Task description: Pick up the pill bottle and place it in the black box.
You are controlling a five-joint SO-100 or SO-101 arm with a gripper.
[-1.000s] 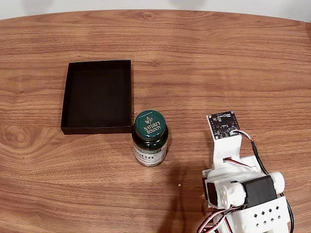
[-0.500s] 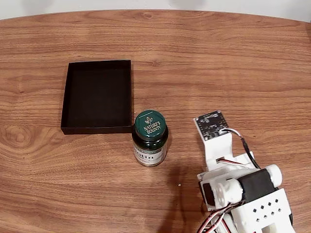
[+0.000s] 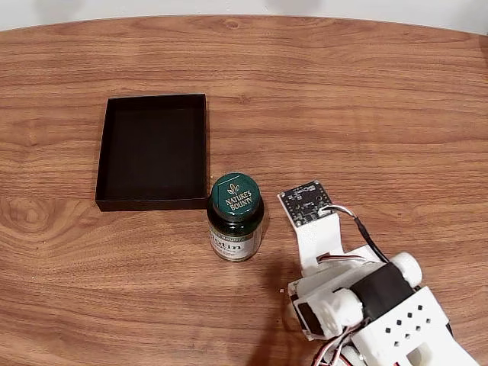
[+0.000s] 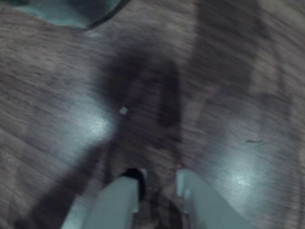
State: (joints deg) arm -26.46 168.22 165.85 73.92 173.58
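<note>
The pill bottle [image 3: 235,217] stands upright on the wooden table, its dark green cap printed "Nature's Bounty", just off the near right corner of the black box [image 3: 152,200], which holds nothing. In the fixed view my white arm [image 3: 358,301] comes in from the bottom right, its wrist camera board [image 3: 305,203] a short way right of the bottle; the fingers are hidden beneath it. The blurred wrist view shows my gripper [image 4: 159,177] low over the bare table, open by a narrow gap with nothing in it. A blurred dark green shape [image 4: 62,12], likely the bottle, sits at the top left.
The wooden table [image 3: 366,114] spreads wide around the bottle and box, with bare wood behind and to the right. A tiny white speck [image 3: 281,290] lies on the wood near the bottle's base.
My arm has swung left across the fixed view, bringing the wrist camera board much closer to the bottle. Bottle and box have not moved.
</note>
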